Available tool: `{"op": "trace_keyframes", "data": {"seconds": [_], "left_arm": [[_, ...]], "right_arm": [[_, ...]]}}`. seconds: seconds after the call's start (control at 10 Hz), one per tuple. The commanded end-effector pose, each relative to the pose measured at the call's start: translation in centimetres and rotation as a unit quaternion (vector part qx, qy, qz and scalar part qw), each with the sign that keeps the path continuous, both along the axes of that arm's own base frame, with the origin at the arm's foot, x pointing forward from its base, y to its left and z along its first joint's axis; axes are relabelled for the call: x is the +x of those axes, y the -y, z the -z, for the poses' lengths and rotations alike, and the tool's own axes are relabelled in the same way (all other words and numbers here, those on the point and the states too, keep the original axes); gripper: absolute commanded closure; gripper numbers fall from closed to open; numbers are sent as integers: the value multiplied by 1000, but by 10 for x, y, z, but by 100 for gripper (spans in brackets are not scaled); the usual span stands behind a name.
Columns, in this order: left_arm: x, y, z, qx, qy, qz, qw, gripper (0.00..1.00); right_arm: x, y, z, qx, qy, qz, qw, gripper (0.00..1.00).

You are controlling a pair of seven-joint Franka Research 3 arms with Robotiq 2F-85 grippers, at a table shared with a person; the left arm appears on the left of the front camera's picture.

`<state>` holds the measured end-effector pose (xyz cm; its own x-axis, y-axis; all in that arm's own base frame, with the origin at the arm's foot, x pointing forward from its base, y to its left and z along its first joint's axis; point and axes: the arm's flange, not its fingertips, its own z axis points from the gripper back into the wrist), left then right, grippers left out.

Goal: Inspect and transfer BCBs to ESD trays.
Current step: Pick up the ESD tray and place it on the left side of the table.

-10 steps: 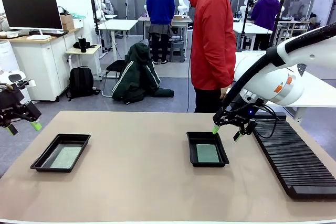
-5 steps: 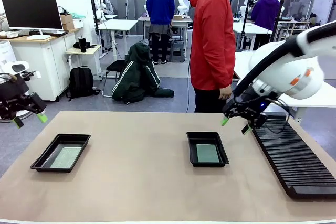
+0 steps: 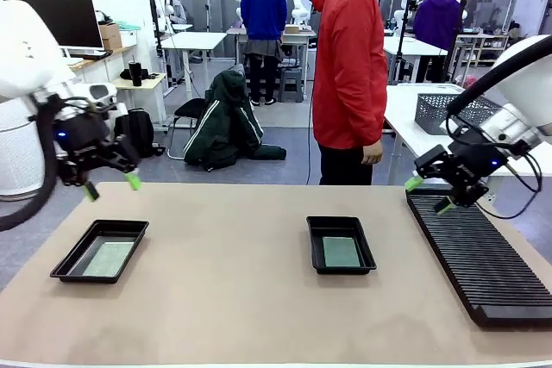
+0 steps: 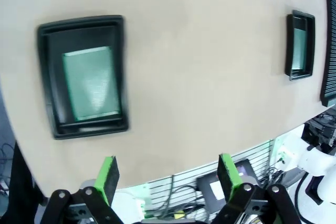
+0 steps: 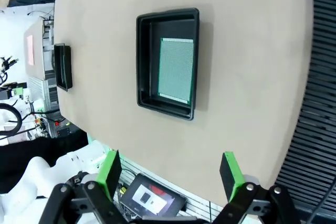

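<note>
Two black ESD trays lie on the tan table, each with a green BCB flat on its floor. The left tray [image 3: 100, 250] holds one board [image 3: 109, 258]; in the left wrist view that tray [image 4: 83, 76] and its board [image 4: 92, 82] sit at upper left. The middle tray [image 3: 341, 245] holds another board [image 3: 341, 252], which the right wrist view shows as tray [image 5: 167, 61] and board [image 5: 176, 71]. My left gripper [image 3: 109, 185] hangs open above the table's far left edge. Open and empty, my right gripper [image 3: 429, 195] hovers over the far end of the rack.
A long black ribbed rack [image 3: 477, 253] runs along the table's right side. A person in a red jacket [image 3: 349, 62] stands at the far edge. A grey mesh basket [image 3: 440, 112] rests on the white table behind.
My right gripper has risen and swung right, from beside the middle tray to over the rack. My left gripper has moved right and inward towards the table's far left edge.
</note>
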<state>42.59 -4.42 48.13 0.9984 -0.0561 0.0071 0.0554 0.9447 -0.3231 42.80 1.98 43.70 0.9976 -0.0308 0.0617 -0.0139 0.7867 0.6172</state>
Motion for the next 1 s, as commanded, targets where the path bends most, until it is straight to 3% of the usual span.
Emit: {"op": "trace_keyframes", "data": {"seconds": [0.0,0.6,0.9], "left_arm": [[-5,43,9,-20,9,-40,999,0],[-7,190,32,4,63,-64,996,0],[5,252,47,22,83,-70,994,0]], "right_arm": [[-1,22,1,12,-1,-13,1000,0],[1,69,8,40,5,-47,998,0],[-3,60,8,35,4,-31,999,0]]}}
